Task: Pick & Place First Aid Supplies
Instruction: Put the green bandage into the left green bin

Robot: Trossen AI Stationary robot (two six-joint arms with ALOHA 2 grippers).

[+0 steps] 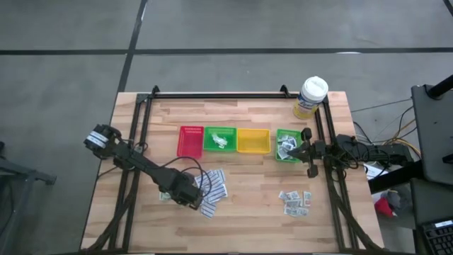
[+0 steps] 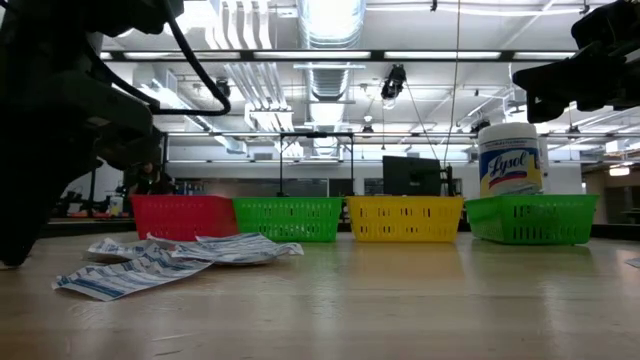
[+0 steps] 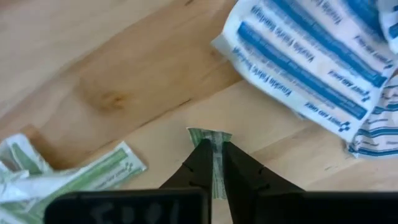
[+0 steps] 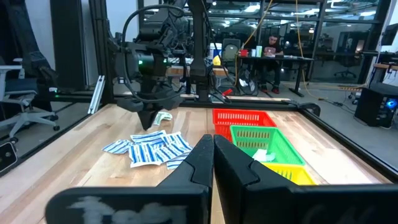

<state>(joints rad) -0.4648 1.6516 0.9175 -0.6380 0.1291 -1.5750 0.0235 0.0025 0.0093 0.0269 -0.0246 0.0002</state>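
Tabletop [image 1: 248, 191]: pale wood planks.
Left end effector [image 3: 214, 155]: clamped on green-white sachet [image 3: 215, 163], blue-striped packets [image 3: 305, 68] just beside.
Right end effector [image 4: 213, 149]: together.
Room: person seated [image 4: 271, 48] far beyond.

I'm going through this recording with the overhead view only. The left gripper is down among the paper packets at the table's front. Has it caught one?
Observer: Yes. In the left wrist view, the left gripper is shut on a small pale green-white paper sachet, pinched edge-on.
Operator: And the other arm?
Observer: Its wrist view shows the right gripper shut and empty.
Operator: What does the label on the white-lidded, yellow-labelled plastic tub read?
Observer: The low view shows "Lysol" printed on it.
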